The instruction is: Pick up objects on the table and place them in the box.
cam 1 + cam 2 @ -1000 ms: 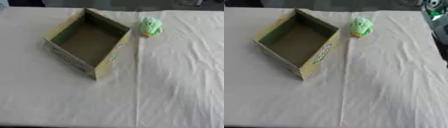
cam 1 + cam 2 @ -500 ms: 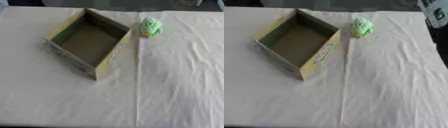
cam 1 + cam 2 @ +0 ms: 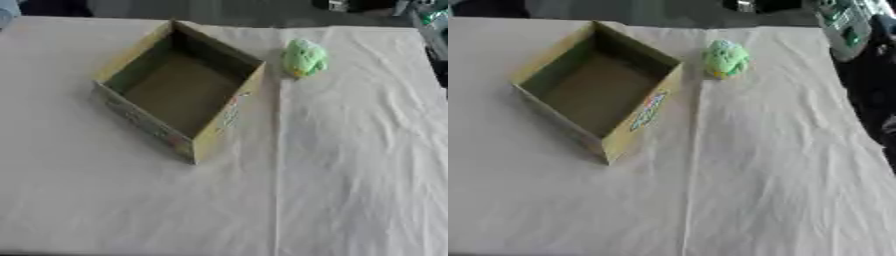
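An open cardboard box (image 3: 229,113) with printed sides stands empty on the cloth-covered table, left of the middle and turned at an angle. A small green plush toy (image 3: 304,57) lies on the cloth just beyond the box's far right corner, a short gap away from it. My right hand shows at the upper right.
A cream cloth (image 3: 350,165) with a lengthwise crease covers the whole table. At the upper right, past the table's edge, my right hand shows, grey with green marks (image 3: 842,22). Dark floor lies beyond the table's far and right edges.
My right hand at the upper right has come a little further into the right eye view. Box and toy lie where they were.
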`<state>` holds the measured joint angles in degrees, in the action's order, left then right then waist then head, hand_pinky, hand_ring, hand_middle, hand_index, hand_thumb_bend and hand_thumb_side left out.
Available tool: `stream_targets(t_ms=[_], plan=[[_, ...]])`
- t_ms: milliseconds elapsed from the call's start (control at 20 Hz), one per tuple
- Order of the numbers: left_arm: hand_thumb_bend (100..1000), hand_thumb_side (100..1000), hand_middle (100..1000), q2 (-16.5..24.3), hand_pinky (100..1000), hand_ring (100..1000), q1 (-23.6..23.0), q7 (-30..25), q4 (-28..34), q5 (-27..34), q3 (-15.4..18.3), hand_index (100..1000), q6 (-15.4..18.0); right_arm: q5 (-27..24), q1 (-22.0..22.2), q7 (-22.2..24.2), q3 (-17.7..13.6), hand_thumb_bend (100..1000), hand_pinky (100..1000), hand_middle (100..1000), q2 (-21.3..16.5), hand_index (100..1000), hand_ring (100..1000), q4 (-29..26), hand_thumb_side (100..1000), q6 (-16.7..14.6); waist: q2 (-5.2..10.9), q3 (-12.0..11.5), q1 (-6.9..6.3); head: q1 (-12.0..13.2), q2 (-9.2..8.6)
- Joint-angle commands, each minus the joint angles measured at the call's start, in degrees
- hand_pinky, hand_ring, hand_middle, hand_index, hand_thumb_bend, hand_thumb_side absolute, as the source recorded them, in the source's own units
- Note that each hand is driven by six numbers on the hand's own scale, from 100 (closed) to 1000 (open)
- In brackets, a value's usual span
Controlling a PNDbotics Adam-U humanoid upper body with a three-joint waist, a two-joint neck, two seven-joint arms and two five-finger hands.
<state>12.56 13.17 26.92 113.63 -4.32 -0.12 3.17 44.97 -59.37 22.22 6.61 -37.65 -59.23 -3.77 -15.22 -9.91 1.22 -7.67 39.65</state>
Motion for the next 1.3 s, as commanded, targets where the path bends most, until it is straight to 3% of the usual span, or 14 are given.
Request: stream_targets(t_ms=[50,300,600,800,1300], plan=[[100,716,677,0.8,317,558,0.7,-0.3,1.0,0.1,-0.1,802,0.0,0.6,-1.6,3.5,-0.7,691,967,872,-0.9,1000,939,0.3,740,-1.8,0.82,-0.1,-0.06,-0.1,-0.71],[100,716,677,0.8,317,559,0.7,-0.5,1.0,0.1,-0.2,802,-0.2,0.6,-1.8,7.9,-1.0,686,979,888,-1.1,1000,955,0.1,686,-3.2,0.76,-0.1,0.03,0.0,-0.74],[100,718,678,0.8,316,559,0.6,-0.6,1.0,0.1,-0.2,803,-0.3,-1.6,-1.8,14.7,-1.2,581,996,922,-1.1,1000,977,0.6,591,-4.3,0.72,-0.1,0.08,0.1,-1.03],[100,718,678,0.7,315,560,0.6,-0.7,1.0,0.1,-0.3,803,-0.4,-1.8,-2.0,18.1,-1.0,583,994,937,-0.8,1000,986,1.2,555,-3.7,0.61,-0.1,0.06,0.1,-1.16],[100,718,678,0.5,315,561,0.6,-0.7,1.0,0.2,-0.3,803,-0.4,0.4,-2.7,20.6,-0.4,555,992,955,1.3,1000,980,4.4,475,-1.9,0.2,-0.6,0.15,-0.2,-1.33]])
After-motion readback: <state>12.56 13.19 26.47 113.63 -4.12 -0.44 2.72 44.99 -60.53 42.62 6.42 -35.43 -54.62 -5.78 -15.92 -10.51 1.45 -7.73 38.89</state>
